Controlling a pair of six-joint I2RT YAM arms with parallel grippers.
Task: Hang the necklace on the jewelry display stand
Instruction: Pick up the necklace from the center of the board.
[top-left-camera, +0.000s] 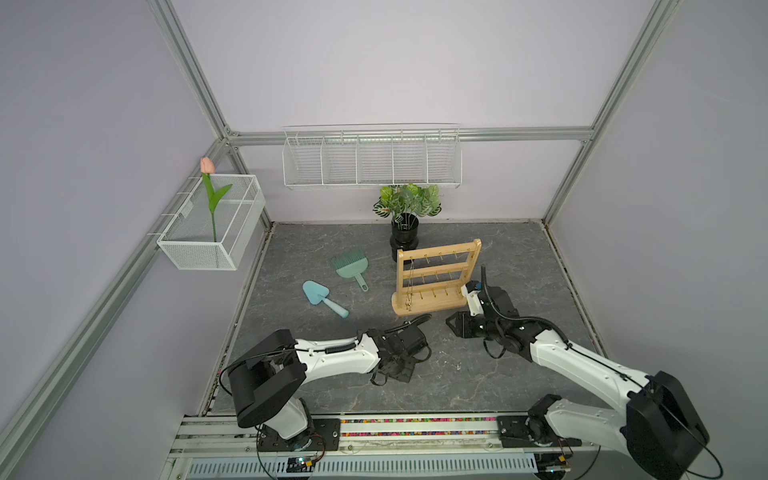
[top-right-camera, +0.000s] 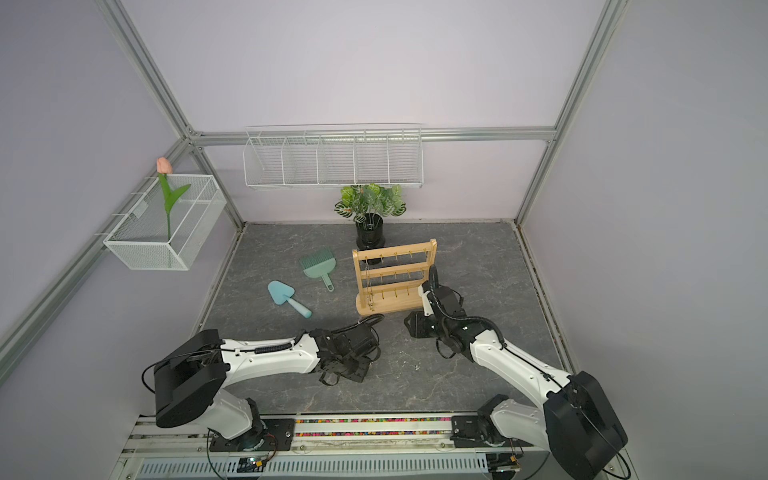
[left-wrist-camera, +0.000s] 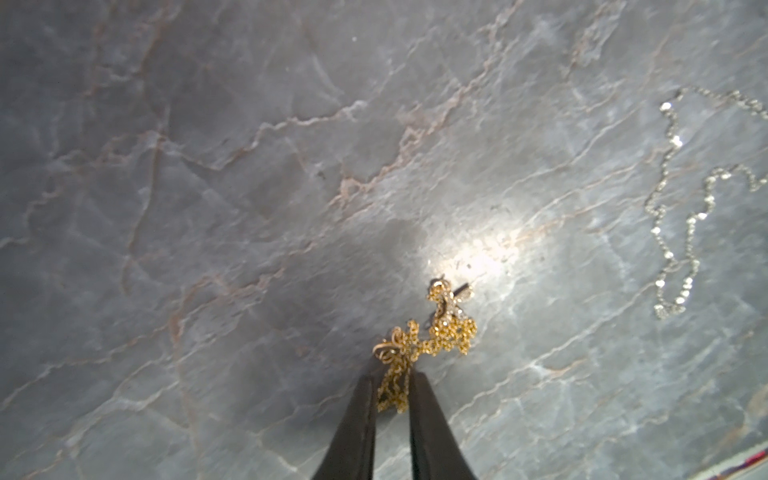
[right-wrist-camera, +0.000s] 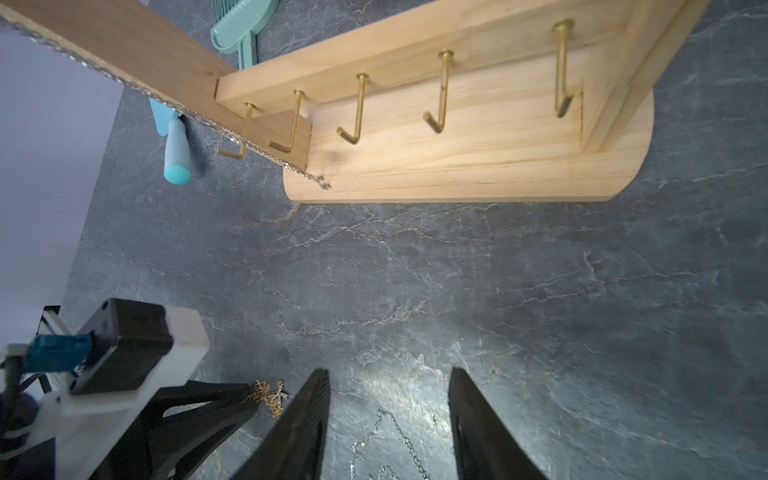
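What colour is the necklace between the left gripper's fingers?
The necklace is gold, seen best in the left wrist view.

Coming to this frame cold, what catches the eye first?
The left end effector pinching a bunched gold necklace down at the tabletop draws the eye first. Farther back stands the wooden jewelry display stand, a thin chain already hanging at its left end; a silver chain lies loose nearby.

White arms (top-left-camera: 340, 357); black joints (top-left-camera: 266, 374), cables (top-left-camera: 511, 318); black tapered left gripper (left-wrist-camera: 392, 376).
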